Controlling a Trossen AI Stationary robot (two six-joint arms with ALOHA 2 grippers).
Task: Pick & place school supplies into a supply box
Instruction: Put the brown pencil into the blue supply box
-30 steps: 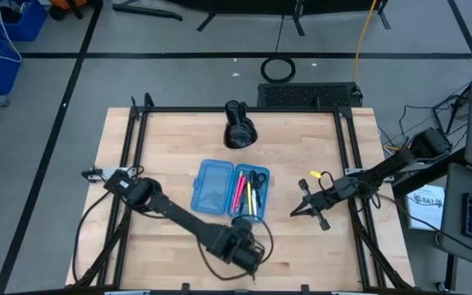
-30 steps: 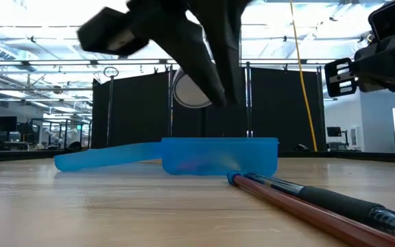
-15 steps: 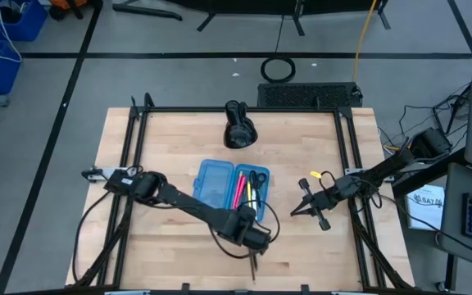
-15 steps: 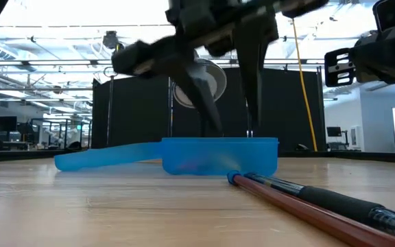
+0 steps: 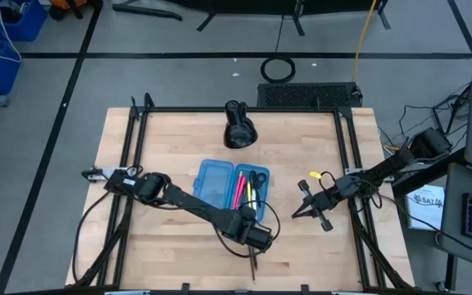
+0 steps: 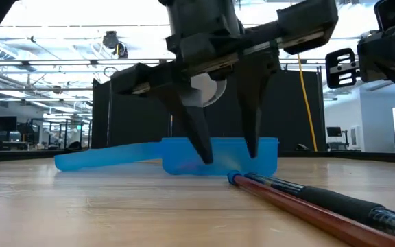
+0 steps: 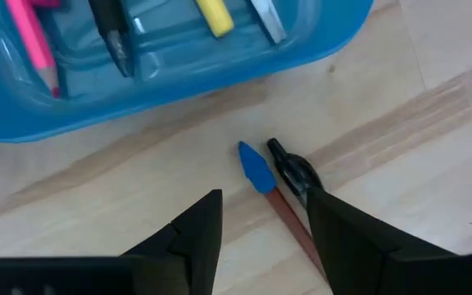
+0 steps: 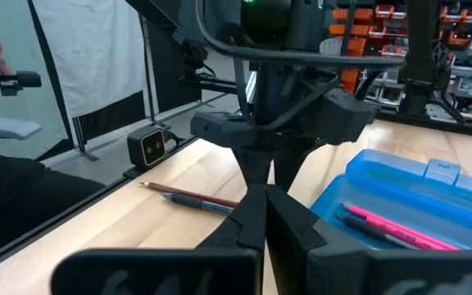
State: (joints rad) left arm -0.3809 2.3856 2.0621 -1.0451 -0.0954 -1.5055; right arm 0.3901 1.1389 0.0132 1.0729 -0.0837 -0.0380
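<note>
Hovering just above the table (image 5: pixel 138 246), the left claw (image 6: pixel 226 154) stood with its fingers (image 7: pixel 193 233) spread apart and nothing between them, right at the near edge of the supply box (image 5: pixel 229 189). A reddish-brown pen (image 6: pixel 307 202) with a blue tip lay on the wood just beside the box, its tip between the spread fingertips in the left wrist view — untouched, as far as could be seen.

The supply box lay open near the middle of the table, its two translucent blue halves side by side. The right-hand half (seen from above) held a pink pencil (image 7: pixel 33 45), a yellow one (image 7: pixel 213 16), a black pen (image 7: pixel 111 37) and the scissors (image 5: pixel 256 179); the left-hand half looked bare.

The right claw (image 5: pixel 298 212) hung over the table well to the right of the box, fingers pressed together and gripping nothing. A bulky black lamp-like object (image 5: pixel 238 127) stood at the far side of the table — well apart from the box.
</note>
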